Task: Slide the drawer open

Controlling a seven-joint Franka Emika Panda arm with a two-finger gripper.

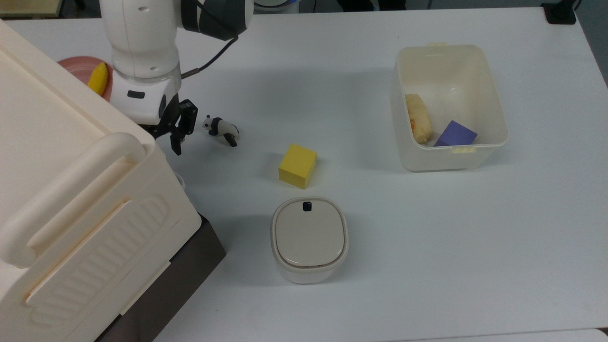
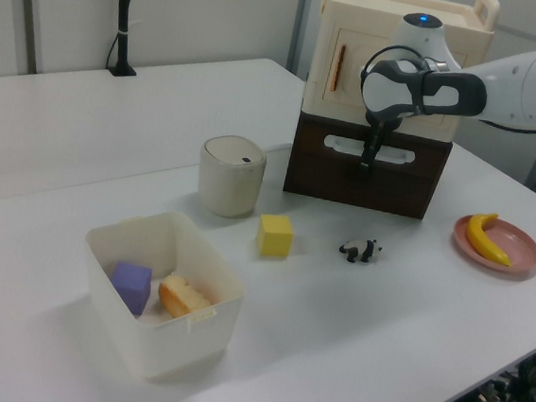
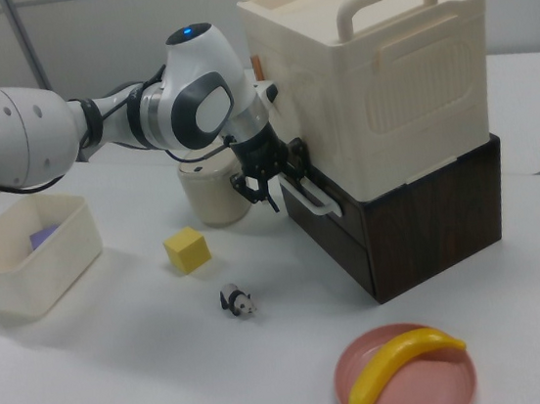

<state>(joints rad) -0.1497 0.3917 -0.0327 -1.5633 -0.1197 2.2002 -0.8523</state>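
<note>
While drawer point(image 3: 354, 241) sits closed, claw point(image 3: 273, 190) at its handle point(image 3: 309, 195).

I see a white counter point(image 1: 370, 294) carrying a cabinet point(image 1: 71, 209), lidded pot point(image 1: 309, 239), yellow block point(image 1: 298, 166), toy panda point(image 1: 220, 128), open tub point(image 1: 449, 107) and pink plate point(image 3: 406, 380).

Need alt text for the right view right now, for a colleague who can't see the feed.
The gripper is at the white loop handle of the dark-brown drawer, which sits under a cream cabinet. On the white table lie a yellow cube, a toy panda and a banana on a pink plate.
</note>
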